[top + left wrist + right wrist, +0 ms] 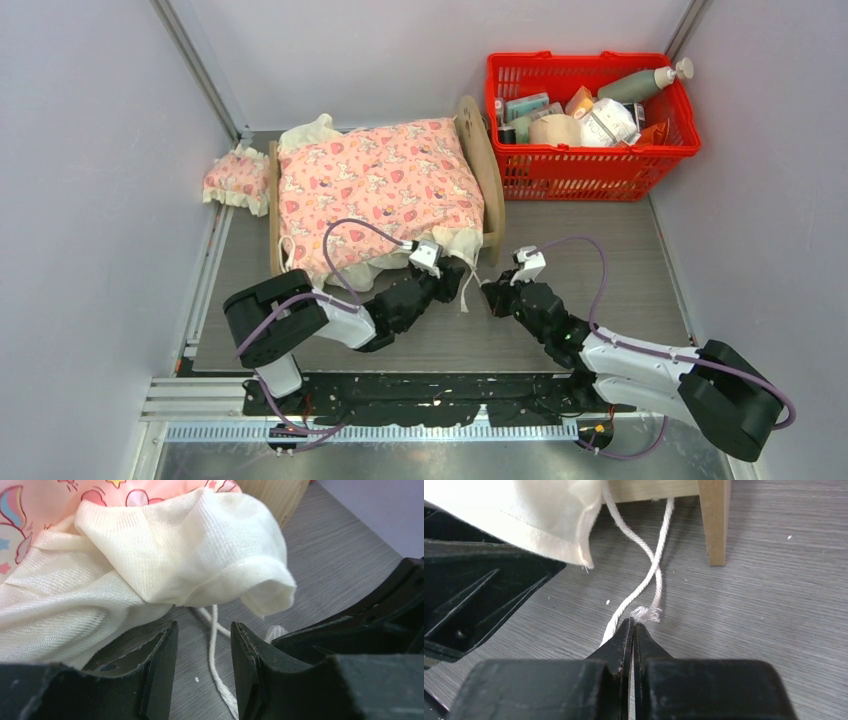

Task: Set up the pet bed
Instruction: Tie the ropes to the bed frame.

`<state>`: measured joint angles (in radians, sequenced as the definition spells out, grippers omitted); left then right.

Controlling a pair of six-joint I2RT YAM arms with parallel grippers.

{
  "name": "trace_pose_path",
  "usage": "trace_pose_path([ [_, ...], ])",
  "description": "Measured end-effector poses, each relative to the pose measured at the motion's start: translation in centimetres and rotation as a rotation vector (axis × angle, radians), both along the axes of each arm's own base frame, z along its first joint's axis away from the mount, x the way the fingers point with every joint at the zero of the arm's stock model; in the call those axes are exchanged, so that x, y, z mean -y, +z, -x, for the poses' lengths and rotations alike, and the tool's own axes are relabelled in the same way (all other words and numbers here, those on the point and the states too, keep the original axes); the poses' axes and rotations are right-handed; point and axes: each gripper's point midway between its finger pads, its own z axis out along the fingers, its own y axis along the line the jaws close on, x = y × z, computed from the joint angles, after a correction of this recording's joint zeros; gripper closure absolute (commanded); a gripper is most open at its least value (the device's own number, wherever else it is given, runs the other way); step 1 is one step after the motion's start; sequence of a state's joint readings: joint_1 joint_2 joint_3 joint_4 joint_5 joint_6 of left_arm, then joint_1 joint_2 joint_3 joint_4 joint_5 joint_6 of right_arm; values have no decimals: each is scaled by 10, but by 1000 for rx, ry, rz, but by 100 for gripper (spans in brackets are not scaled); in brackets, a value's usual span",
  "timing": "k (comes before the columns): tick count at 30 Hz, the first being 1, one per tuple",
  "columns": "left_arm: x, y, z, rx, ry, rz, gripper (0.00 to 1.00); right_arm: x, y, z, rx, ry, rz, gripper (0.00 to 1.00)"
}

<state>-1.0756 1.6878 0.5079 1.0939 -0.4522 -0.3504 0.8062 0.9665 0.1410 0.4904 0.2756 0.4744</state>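
1 small plywood pet bed [482, 150] stands at the far left-centre of the grey wood-grain table [600, 260], its top covered by 1 pink patterned blanket with a cream frill [375, 190]. 1 small pink frilled pillow [236, 180] lies just left of it, and 1 red plastic basket [590, 165] of packages sits at the far right. The left gripper [202, 630] is released, its 2 fingers apart at the frill on the bed's near right corner. The right gripper [632, 625] is clenched; 1 white cord strand reaches its tips, and whether it is pinched I cannot tell.
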Motion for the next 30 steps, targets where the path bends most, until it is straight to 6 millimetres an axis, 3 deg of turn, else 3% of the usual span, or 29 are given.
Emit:
trace_pose_path([
  [4,2,-12,-5,-23,8,-34,50,4,-7,4,-20,-1,19,95],
  [20,16,-49,-12,-41,-13,-97,35,11,9,9,34,-9,-35,95],
  [30,27,-50,-33,-32,40,-46,34,13,17,11,59,-6,-63,95],
])
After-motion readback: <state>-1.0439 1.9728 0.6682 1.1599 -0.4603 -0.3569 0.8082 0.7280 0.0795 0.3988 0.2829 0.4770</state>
